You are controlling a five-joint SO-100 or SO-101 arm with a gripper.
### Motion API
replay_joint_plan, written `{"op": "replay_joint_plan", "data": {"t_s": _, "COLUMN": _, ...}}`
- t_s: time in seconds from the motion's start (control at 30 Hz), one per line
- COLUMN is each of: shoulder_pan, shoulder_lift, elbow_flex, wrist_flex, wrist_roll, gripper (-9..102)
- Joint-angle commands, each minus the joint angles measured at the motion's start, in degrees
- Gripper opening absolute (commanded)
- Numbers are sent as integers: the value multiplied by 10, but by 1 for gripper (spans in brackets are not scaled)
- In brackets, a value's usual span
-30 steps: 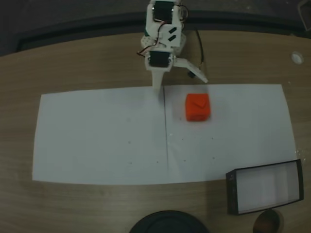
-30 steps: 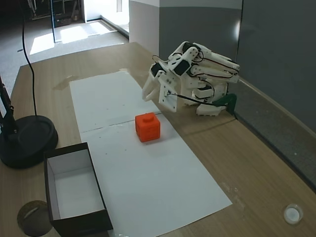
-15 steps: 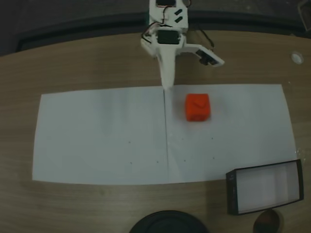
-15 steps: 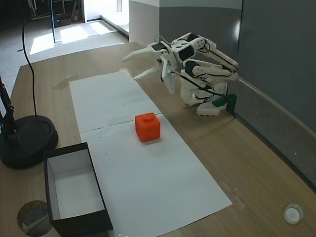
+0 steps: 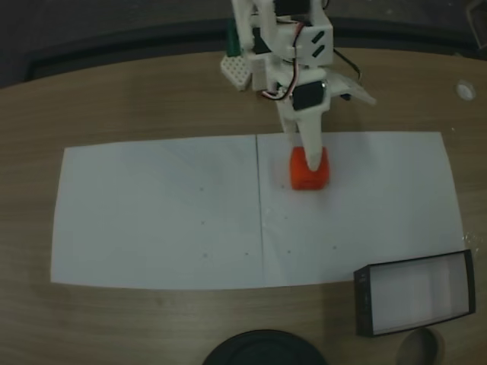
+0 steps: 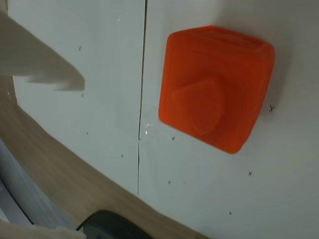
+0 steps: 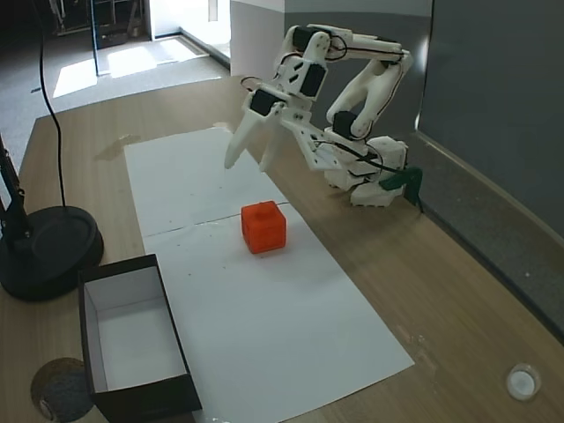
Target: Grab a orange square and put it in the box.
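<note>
The orange square (image 7: 263,226) rests on a white paper sheet (image 7: 264,326); it also shows in the overhead fixed view (image 5: 309,173) and in the wrist view (image 6: 214,99). My gripper (image 7: 248,164) hangs open above the paper, a little behind and above the orange square, touching nothing. From above, its long finger (image 5: 308,143) points down over the orange square's top. One pale finger (image 6: 40,64) enters the wrist view at upper left, apart from the orange square. The box (image 7: 92,348), black-walled with a white bottom, stands by the table's near edge (image 5: 362,304).
A round black lamp base (image 7: 48,251) with a cable sits beside the box (image 5: 262,350). A small brown disc (image 7: 57,388) lies at the box's corner. A white cap (image 7: 523,382) lies far off on the wood. The arm's base (image 7: 370,181) stands against the grey wall.
The arm has unfolded from its tucked pose, risen and swung toward the orange square. The gripper's fingers now hang over the cube. The cube and box have not moved.
</note>
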Motion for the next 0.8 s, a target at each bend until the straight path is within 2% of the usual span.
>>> {"op": "replay_joint_plan", "data": {"t_s": 0.0, "shoulder_pan": -2, "shoulder_lift": -111, "elbow_flex": -114, "wrist_flex": 49, "wrist_roll": 25, "gripper": 28}}
{"op": "replay_joint_plan", "data": {"t_s": 0.17, "shoulder_pan": -35, "shoulder_lift": -197, "elbow_flex": -212, "wrist_flex": 159, "wrist_roll": 41, "gripper": 28}}
{"op": "replay_joint_plan", "data": {"t_s": 0.3, "shoulder_pan": -64, "shoulder_lift": -212, "elbow_flex": -223, "wrist_flex": 160, "wrist_roll": 53, "gripper": 28}}
{"op": "replay_joint_plan", "data": {"t_s": 0.47, "shoulder_pan": -87, "shoulder_lift": -211, "elbow_flex": -196, "wrist_flex": 134, "wrist_roll": 66, "gripper": 28}}
{"op": "replay_joint_plan", "data": {"t_s": 0.77, "shoulder_pan": -134, "shoulder_lift": -203, "elbow_flex": -58, "wrist_flex": 12, "wrist_roll": 105, "gripper": 27}}
